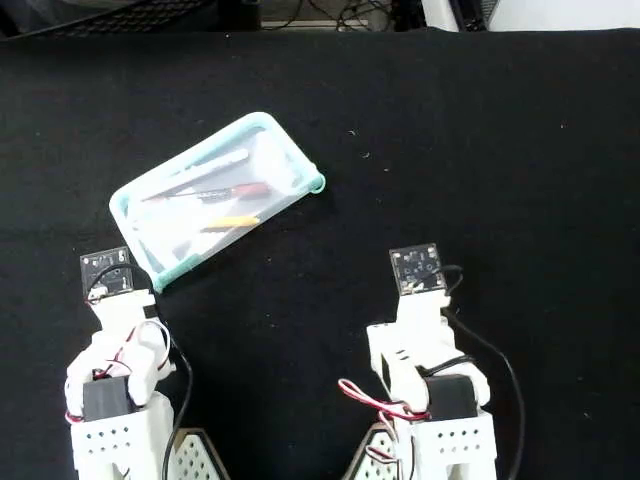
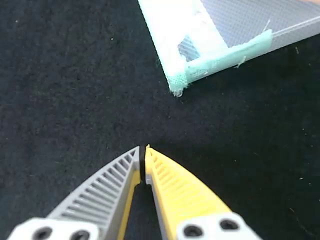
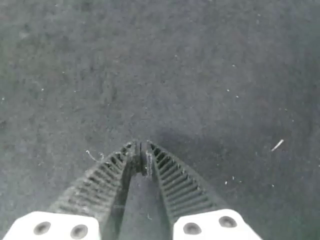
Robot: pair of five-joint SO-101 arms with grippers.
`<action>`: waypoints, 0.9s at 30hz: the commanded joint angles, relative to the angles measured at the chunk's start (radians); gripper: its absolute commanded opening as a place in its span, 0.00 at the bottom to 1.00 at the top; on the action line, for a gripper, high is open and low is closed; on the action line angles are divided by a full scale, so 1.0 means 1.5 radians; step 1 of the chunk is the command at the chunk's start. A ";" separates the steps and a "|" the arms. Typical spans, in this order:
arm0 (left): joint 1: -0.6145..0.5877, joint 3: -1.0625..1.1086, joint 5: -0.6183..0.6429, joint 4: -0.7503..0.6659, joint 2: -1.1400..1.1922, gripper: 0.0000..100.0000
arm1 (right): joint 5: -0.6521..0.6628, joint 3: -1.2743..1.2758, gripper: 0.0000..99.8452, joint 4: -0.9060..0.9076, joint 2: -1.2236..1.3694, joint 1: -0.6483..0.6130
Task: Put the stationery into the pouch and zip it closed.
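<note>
High view: clear pouch with mint trim lies tilted on the black surface, just beyond the left arm. Stationery is inside it, with white, red and yellow pens visible through the wall. Cannot tell whether the zip is closed. Right arm is well apart from the pouch, over bare cloth.

Left wrist view, close detail: one pouch corner lies flat, mint trim frayed at the tip, near the left hand but not touching. Grey and yellow fingers meet at the tips, nothing between them.

Right wrist view: right hand has black fingers closed tip to tip, gripping nothing. Lint specks on the cloth.
</note>
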 commanded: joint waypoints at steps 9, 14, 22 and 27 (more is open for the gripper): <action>0.110 0.008 0.001 0.017 -0.010 0.04 | -0.009 -0.002 0.01 0.001 -0.040 0.017; 0.061 0.008 0.001 0.017 -0.010 0.04 | -0.009 -0.002 0.01 0.001 -0.041 0.017; 0.063 0.008 0.002 0.017 -0.010 0.04 | -0.009 -0.002 0.01 0.001 -0.041 0.017; 0.063 0.008 0.002 0.017 -0.010 0.04 | -0.009 -0.002 0.01 0.001 -0.041 0.017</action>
